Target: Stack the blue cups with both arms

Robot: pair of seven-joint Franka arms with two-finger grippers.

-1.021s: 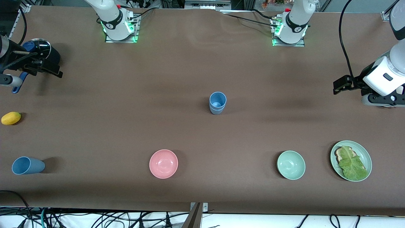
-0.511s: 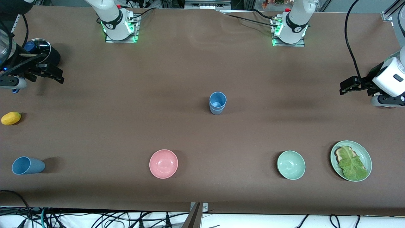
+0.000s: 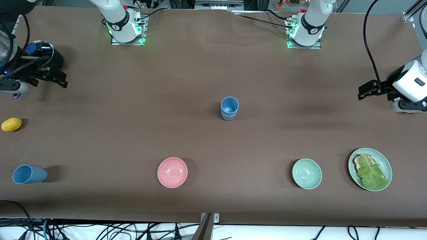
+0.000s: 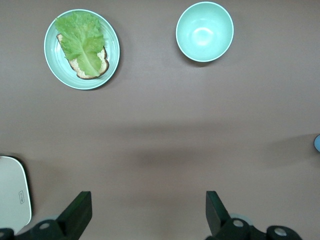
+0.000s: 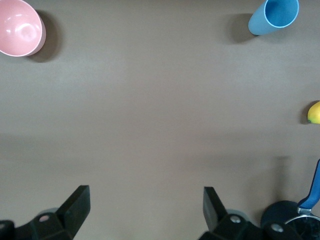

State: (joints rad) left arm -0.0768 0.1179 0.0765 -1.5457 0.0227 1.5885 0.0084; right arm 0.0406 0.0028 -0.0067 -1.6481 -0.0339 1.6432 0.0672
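Observation:
Two blue cups (image 3: pixel 229 108) stand nested, one in the other, upright at the middle of the table. Another blue cup (image 3: pixel 28 174) sits alone at the right arm's end, nearer the front camera; it also shows in the right wrist view (image 5: pixel 274 16). My right gripper (image 3: pixel 56 78) hangs open and empty over bare table at its own end, its jaws wide apart in the right wrist view (image 5: pixel 145 207). My left gripper (image 3: pixel 365 90) hangs open and empty over bare table at its own end, jaws wide apart in the left wrist view (image 4: pixel 148 210).
A pink bowl (image 3: pixel 172 172) and a green bowl (image 3: pixel 307 173) sit nearer the front camera than the stack. A green plate (image 3: pixel 388 165) holds bread and lettuce. A lemon (image 3: pixel 11 124) and a dark pot (image 3: pixel 46 55) with a blue-handled tool are at the right arm's end.
My left gripper drew back a little toward its own end of the table, then stopped; my right gripper shifted a little toward the front camera. The cups and bowls have not moved.

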